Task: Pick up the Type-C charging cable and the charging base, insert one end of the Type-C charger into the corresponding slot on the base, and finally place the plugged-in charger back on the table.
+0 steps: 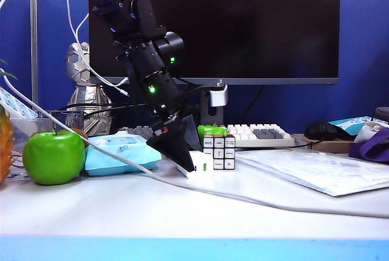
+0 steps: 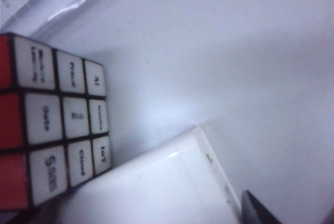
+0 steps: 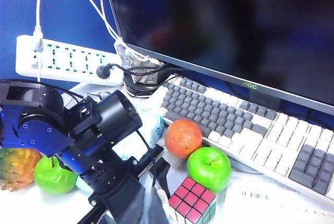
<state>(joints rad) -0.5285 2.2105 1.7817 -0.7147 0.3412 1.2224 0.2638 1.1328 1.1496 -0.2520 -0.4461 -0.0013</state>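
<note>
My left fingers (image 1: 189, 167) stand spread wide, lowered around the charging base (image 1: 202, 165), which rests on the worktop (image 1: 182, 212) just beside the puzzle cube (image 1: 219, 152); in the left wrist view the base (image 2: 156, 187) nearly touches the cube (image 2: 57, 119). My right fingers are clenched on nothing and out of view. A green apple (image 1: 53, 156) and a light-blue wipes pack (image 1: 118, 151) sit to the left.
</note>
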